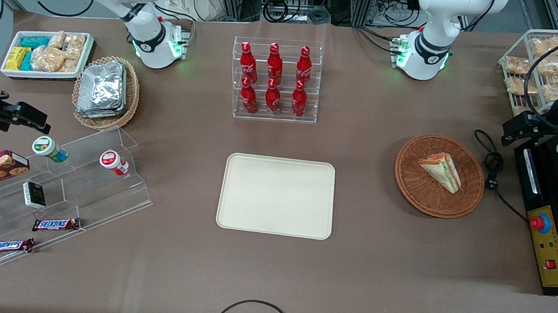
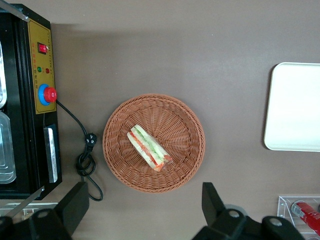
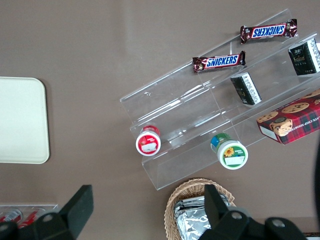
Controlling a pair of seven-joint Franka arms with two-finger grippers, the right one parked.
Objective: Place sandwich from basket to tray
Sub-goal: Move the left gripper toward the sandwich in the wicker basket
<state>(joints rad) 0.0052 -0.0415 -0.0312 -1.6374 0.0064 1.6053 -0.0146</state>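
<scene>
You've got the tray flat on the brown table, nothing on it, open cloth on all four sides. The bottle rack stands farther from the front camera than the tray, well apart from it. Between tray and basket the table is bare. The sandwich lies on its side in the basket, wedge filling edge showing green and orange-red, clear of the woven rim all round. Just beside the basket, toward the working arm's end, you have a coiled black cable running to the black control box with the red button. The gripper hangs high above the table, not touching anything; fingers spread wide, the sandwich seen between them from the wrist. A wire bin of snack bags sits farther back at that same end.
</scene>
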